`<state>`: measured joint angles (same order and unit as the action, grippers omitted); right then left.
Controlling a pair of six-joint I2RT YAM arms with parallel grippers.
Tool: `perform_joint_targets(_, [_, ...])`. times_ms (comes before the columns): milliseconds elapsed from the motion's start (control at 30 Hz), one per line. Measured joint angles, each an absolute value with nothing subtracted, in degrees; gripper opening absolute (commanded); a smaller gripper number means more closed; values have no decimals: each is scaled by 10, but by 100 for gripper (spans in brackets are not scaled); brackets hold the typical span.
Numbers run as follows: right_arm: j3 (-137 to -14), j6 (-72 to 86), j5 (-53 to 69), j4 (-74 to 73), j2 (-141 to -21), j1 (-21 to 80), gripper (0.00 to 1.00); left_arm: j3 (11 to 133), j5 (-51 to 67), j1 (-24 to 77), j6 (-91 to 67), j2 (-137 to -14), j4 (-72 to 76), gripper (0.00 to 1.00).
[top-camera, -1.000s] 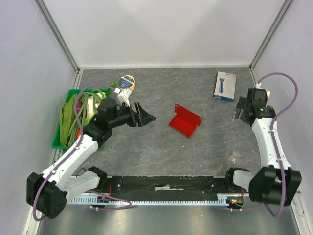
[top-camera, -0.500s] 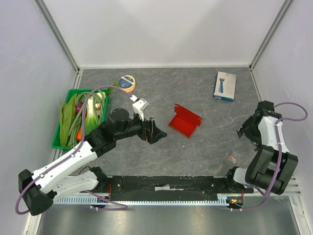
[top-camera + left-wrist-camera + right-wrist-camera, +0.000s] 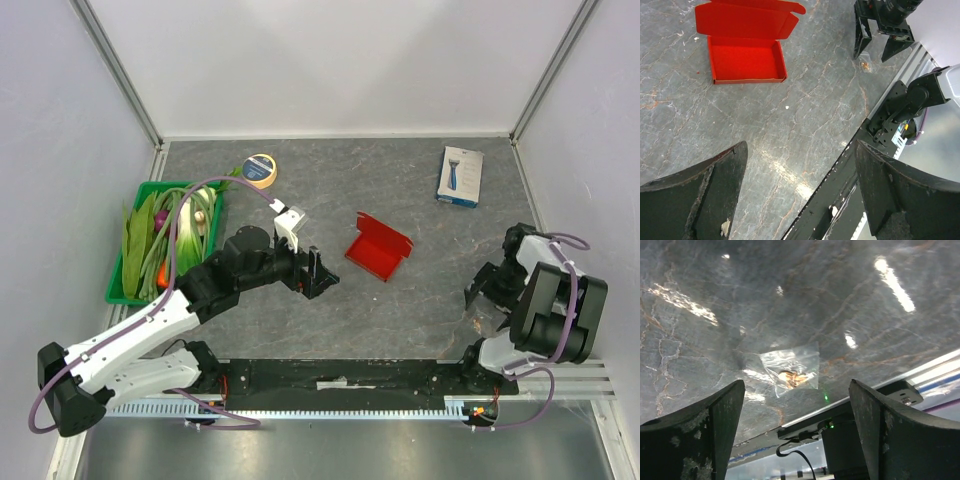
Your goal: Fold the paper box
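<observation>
Overhead; right wrist low over table point(image 3: 400, 180)

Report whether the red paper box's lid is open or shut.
Open. The paper box has its lid swung back, leaving its empty tray exposed.

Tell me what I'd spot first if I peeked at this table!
The bright red paper box pops out first, lying open in the middle of the table. A green basket of leafy vegetables sits at the left edge. The left gripper gapes open left of the box; the right gripper gapes over a tiny clear bag, front right.
</observation>
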<state>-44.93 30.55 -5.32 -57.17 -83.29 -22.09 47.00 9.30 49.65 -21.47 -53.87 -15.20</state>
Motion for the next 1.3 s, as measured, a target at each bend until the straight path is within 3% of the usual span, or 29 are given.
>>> perform_joint_targets(467, [-465,263,36,-546,-924,-188,43,475,90,496,-213,-556,-160,91])
perform_joint_targets(633, [-468,282,63,-551,-932,-136,40,479,90,492,-213,-561,-162,90])
perform_joint_targets(833, [-483,303,94,-543,-944,-96,22,480,89,488,-213,-563,-162,90])
perform_joint_targets(967, [-489,309,108,-522,-939,-80,16,480,89,482,-213,-563,-162,89])
perform_joint_targets(1300, [-479,330,89,-433,-790,54,15,478,109,425,-215,-563,-153,88])
